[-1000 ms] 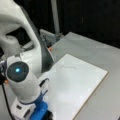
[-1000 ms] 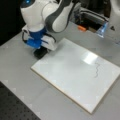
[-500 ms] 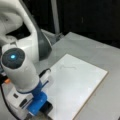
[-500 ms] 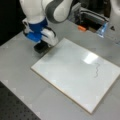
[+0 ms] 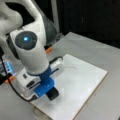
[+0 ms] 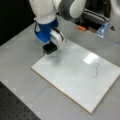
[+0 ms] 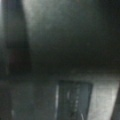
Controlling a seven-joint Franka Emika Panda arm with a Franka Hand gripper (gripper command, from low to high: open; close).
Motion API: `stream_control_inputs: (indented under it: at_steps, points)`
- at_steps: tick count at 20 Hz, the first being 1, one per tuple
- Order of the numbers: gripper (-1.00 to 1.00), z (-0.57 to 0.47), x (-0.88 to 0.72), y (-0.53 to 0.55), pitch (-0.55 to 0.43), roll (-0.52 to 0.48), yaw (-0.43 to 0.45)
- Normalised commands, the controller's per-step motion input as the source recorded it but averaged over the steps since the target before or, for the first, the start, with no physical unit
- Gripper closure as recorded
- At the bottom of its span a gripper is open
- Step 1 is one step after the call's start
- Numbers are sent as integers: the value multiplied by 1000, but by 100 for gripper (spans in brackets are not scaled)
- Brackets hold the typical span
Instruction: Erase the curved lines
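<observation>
Nearest the arm: the gripper (image 6: 50,48) carries a dark block, apparently an eraser (image 5: 52,94), on a blue mount; the jaws themselves are hidden behind that mount, so how far apart they stand cannot be told; whether the block is clamped or fixed on is likewise unclear.

Change over the last second: the gripper has travelled from off the board's edge inward; the eraser now sits over the white board (image 6: 67,82), at its corner toward a front view's left (image 6: 37,68), raised well above the surface, not touching it. In the earlier frames it was beside the board, over bare table (image 6: 20,50); so the arm has crossed over the working surface.

The wrist view is dark and smeared; a pale strip and a darker rectangle show low down, nothing nameable.

Further out: the curve lines (image 6: 96,70) remain on the board, a thin wavy dark stroke toward a front view's right, just beside a bright glare patch; a faint trace also shows in a front view (image 5: 70,67). The stroke looks whole and unsmudged, well apart from the eraser.

Judgement: no erasing has happened yet; the move brings the tool over the board but most of the board's width still separates it from the mark.
</observation>
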Motion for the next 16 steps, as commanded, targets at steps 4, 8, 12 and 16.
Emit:
stream_control_inputs:
  at_steps: [4,8,12,16]
  points:
    - [100,123,-557,606,-32,-174,-173]
    - [100,-47,-514,404,-85,-110,-214]
    - [100,-34,-461,292,-92,-61,-317]
    - [100,-7,-442,228,-98,5,-369]
